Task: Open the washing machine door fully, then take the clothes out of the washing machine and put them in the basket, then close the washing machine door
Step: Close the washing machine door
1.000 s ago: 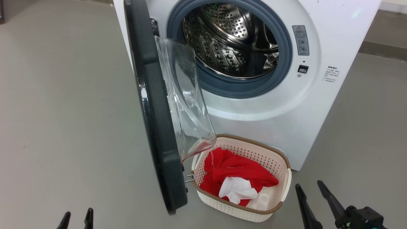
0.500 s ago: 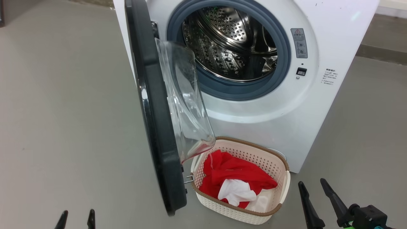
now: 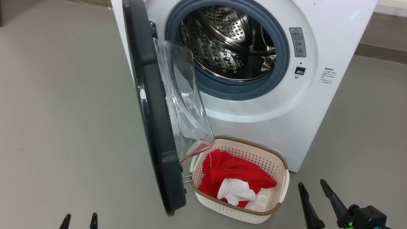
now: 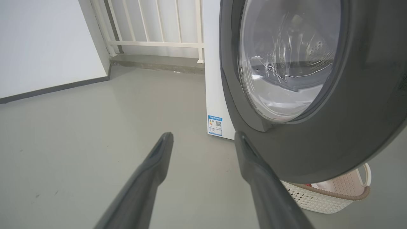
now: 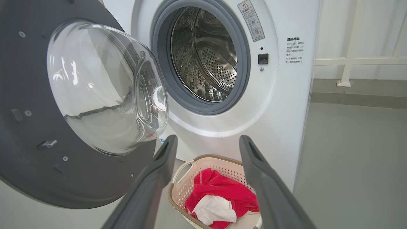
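From the head, looking down on the washing machine (image 3: 270, 127), with the washing machine door (image 3: 159, 152) swung out to the left and seen almost edge-on, its clear glass window (image 3: 184, 105) bulging toward the opening. Inside the grey rubber ring (image 3: 222, 90), the perforated steel drum (image 3: 229, 41). On the floor (image 3: 63, 111) close in front of the machine, just under the door's lower edge, the basket (image 3: 241, 141), with the clothes (image 3: 235, 171) heaped inside, red folded around white. From the left wrist, the door's outer face instead: broad dark rim around the glass, a blue sticker (image 4: 215, 125) low on the white cabinet, a pale railing (image 4: 159, 25) behind, and one end of the basket peeping out beneath the rim. From the right wrist, the door's inner face with its screws and a small metal latch piece (image 5: 47, 144), the drum mouth nearly head-on, a warning label (image 5: 252, 20) and a dark latch socket (image 5: 263, 58) beside it, and the basket low between the two fingers. Left gripper (image 3: 80, 220) at the lower left of the head view, only its tips in frame, jaws spread, holding nothing, well apart from the door. Right gripper (image 3: 311, 184) at the lower right, fingers pointing up toward the machine, likewise spread and empty, near the basket's right end but not touching it.
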{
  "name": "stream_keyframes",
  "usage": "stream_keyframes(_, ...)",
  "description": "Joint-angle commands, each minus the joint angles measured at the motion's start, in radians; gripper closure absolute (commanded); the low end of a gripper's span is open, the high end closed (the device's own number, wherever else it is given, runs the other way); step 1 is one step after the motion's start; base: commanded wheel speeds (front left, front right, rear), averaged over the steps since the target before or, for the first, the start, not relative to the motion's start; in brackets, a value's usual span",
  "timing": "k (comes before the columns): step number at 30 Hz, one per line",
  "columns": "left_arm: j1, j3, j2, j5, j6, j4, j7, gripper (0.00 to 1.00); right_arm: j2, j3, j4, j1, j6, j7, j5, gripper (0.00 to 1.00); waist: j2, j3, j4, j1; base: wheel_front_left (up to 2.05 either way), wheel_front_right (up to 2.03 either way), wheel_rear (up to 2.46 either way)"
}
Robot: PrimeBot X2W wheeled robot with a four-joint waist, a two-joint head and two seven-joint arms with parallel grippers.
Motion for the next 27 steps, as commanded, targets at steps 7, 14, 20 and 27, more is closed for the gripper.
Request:
stream_keyframes(7,-0.033,0.030,0.005,-0.003,-0.006,-0.026,-0.012,0.00,-0.014,0.019,-0.021,-0.027,0.005,-0.006,0.001,0.00,0.0000,-0.001,-0.002,0.0000,0.00,0.00,0.00)
stream_keyframes(14,-0.062,0.007,0.005,-0.189,-0.006,-0.053,-0.012,1.00,-0.014,0.022,-0.020,-0.020,0.005,-0.006,0.005,0.00,0.0000,-0.009,-0.003,0.0000,0.00,0.00,0.00)
stream_keyframes(20,-0.120,-0.041,0.069,-0.453,-0.006,-0.103,-0.012,1.00,-0.014,0.027,-0.021,-0.022,0.005,-0.006,0.009,0.00,0.0000,-0.005,-0.006,0.0000,0.00,0.00,0.00)
stream_keyframes(27,-0.200,-0.125,0.201,-1.123,-0.006,-0.151,0.051,1.00,-0.014,0.028,-0.023,-0.030,0.005,-0.006,0.010,0.00,0.0000,0.011,-0.023,0.0000,0.00,0.00,0.00)
